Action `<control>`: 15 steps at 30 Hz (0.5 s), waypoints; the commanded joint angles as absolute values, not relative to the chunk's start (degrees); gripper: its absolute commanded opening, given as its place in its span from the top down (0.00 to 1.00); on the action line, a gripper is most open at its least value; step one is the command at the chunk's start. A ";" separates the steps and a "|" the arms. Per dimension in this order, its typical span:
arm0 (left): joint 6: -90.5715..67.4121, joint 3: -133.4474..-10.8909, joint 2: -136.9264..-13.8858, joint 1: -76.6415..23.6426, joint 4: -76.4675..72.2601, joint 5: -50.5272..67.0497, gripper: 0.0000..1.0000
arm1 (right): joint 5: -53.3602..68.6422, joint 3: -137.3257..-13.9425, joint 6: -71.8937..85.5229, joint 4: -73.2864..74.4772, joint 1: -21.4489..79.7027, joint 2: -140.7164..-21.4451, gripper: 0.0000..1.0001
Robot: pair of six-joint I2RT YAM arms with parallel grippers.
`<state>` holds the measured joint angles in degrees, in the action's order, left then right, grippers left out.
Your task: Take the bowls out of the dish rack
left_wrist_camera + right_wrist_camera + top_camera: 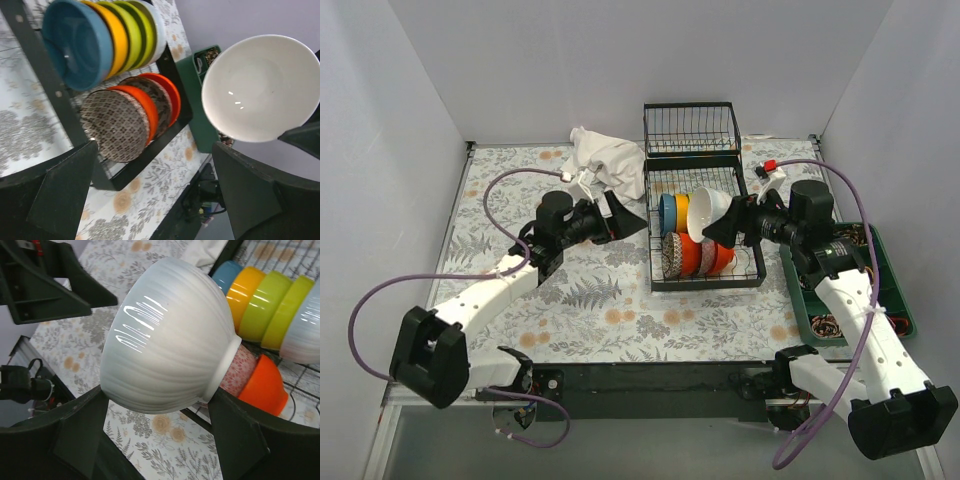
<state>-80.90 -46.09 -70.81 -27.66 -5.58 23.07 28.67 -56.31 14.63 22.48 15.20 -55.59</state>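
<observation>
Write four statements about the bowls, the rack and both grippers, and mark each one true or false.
1. The right gripper grips the ribbed white ceramic bowl. True.
2. The left gripper holds the glossy blue bowl. False: its fingers are spread with nothing between them, and the blue bowl stands in the rack.
3. The blue bowl stands on edge in the black rectangular wire dish rack. True.
4. The crumpled white cloth lies inside the dish rack. False: it lies on the floral-patterned table, at the rack's rear left.
</observation>
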 commanded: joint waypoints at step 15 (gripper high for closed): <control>-87.71 -56.43 -86.92 -41.13 -17.84 18.82 0.49 | 44.03 -47.99 26.63 0.62 16.52 -51.68 0.86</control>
<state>-87.11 -55.24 -87.37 -40.60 -15.44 21.54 41.15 -48.38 23.99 8.82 16.19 -53.56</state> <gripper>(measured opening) 0.614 0.827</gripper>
